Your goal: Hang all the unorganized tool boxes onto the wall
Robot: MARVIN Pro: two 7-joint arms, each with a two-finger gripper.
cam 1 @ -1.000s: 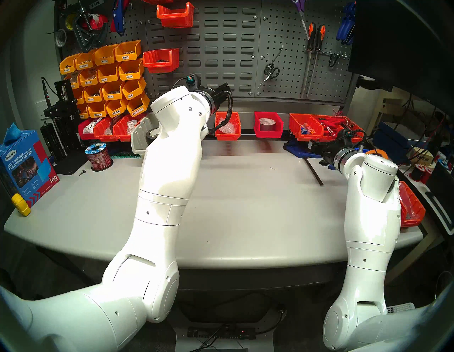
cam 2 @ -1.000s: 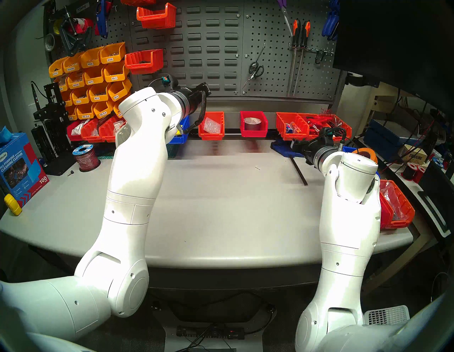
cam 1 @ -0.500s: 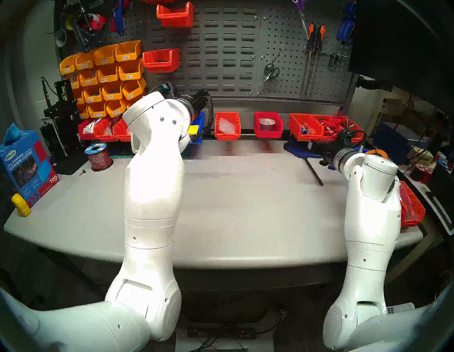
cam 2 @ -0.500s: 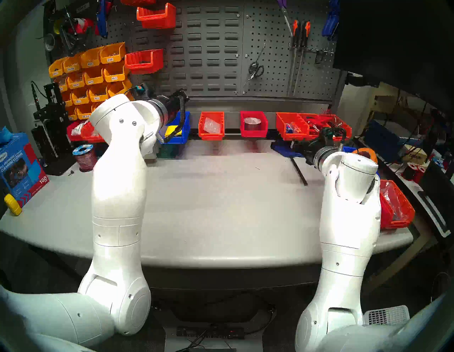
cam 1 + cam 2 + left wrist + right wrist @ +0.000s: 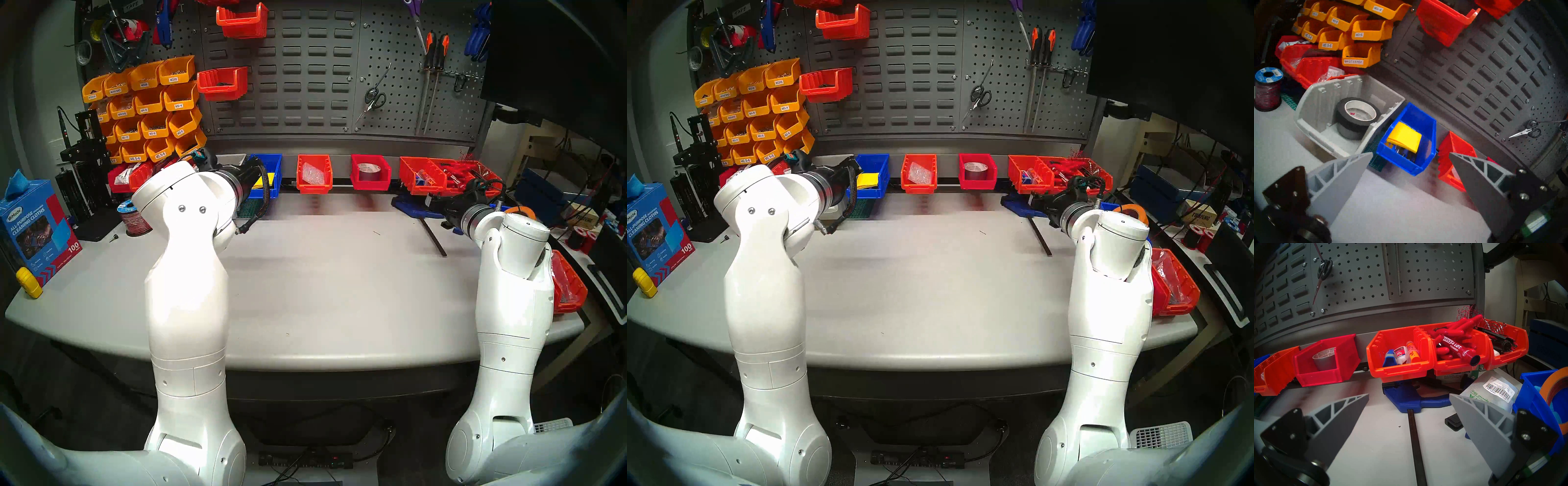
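Note:
A pale grey bin (image 5: 1322, 108) with a black tape roll (image 5: 1357, 117) stands on the table, its corner against a blue bin (image 5: 1425, 122). My left gripper (image 5: 1410, 153) is open and empty, just short of both bins. In the head views my left arm hides most of the grey bin. An orange-red ribbed bin with clear bags (image 5: 314, 174) and a red bin with a silver tape roll (image 5: 370, 173) hang on the light grey rail (image 5: 342, 159) under the dark grey wall (image 5: 305, 68). My right gripper (image 5: 1409, 395) is open and empty, low over the table.
Another orange bin with bags (image 5: 566, 285) sits at the table's right edge behind my right arm. A blue clamp with a black bar (image 5: 1413, 438) lies before my right gripper. Yellow labelled bins (image 5: 149, 101), a wire spool (image 5: 1268, 88) and a cloth box (image 5: 37, 227) stand left.
My left arm has swung to the left and a little down, from in front of the louvred panel to near the blue and grey bins. The right arm has not moved.

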